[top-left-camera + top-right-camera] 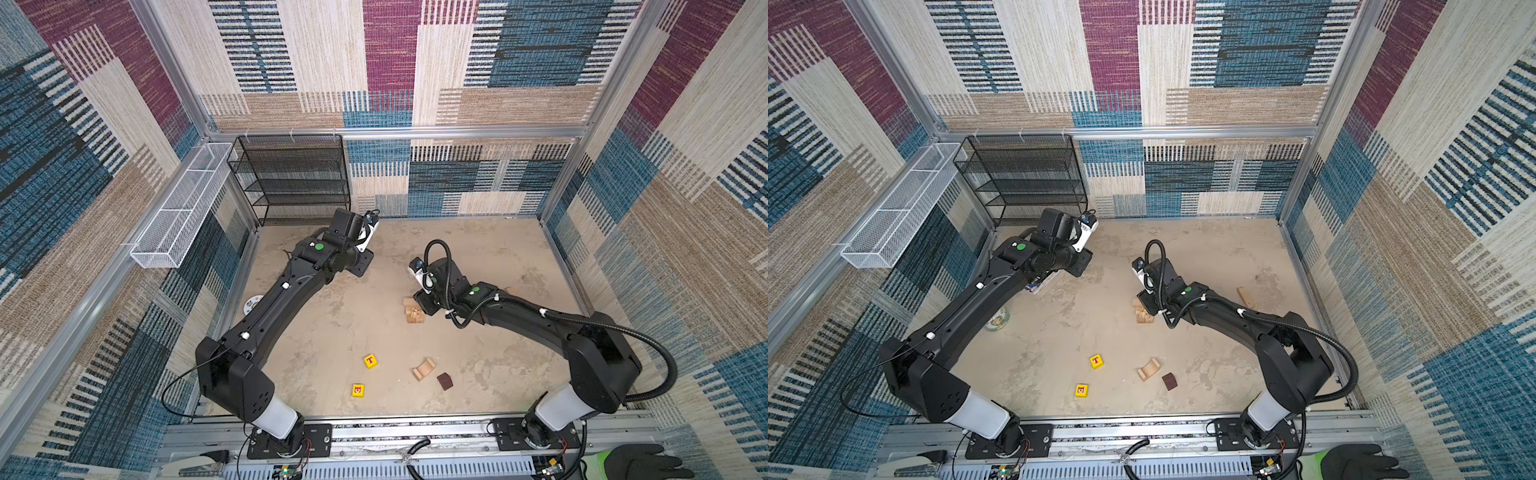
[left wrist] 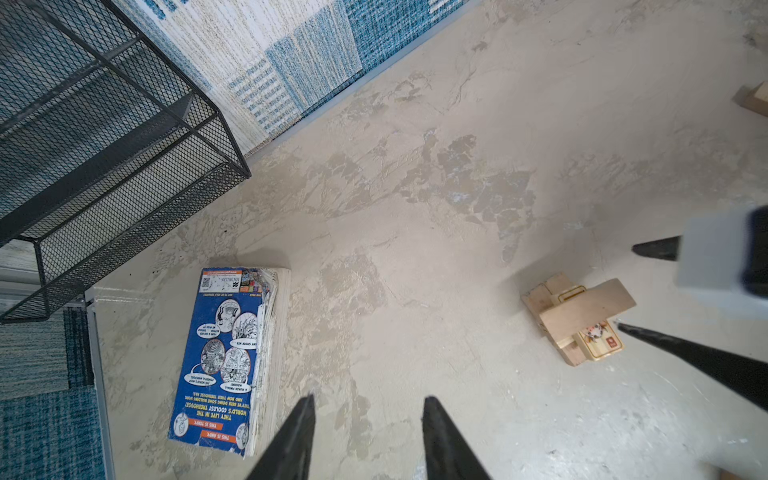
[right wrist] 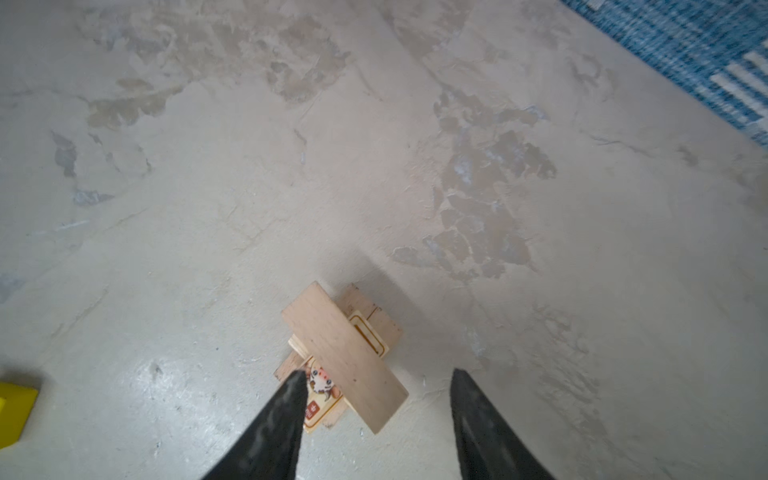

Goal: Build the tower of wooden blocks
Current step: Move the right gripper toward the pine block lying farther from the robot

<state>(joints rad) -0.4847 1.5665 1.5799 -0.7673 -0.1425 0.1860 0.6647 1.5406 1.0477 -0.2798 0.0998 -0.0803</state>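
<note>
The wood block tower [image 1: 413,312] [image 1: 1144,314] is a low stack of pale blocks right of the floor's middle, with a pale bar [image 3: 345,357] lying crosswise over a picture block. My right gripper [image 3: 376,374] hangs open just above it, apart from it, one finger on each side of the bar's near end. My left gripper [image 2: 370,400] is open and empty over bare floor at the back left, far from the tower [image 2: 577,318]. Loose at the front lie two yellow cubes [image 1: 370,360] [image 1: 358,390], an arch [image 1: 424,369] and a dark brown cube [image 1: 444,381].
Another pale bar [image 1: 1246,297] lies behind the right arm. A blue printed book [image 2: 220,361] and a round white disc [image 1: 996,320] lie under the left arm. A black mesh shelf [image 1: 291,178] and a white wire basket [image 1: 183,208] stand at the back left. An empty glove [image 1: 648,461] rests at the front right.
</note>
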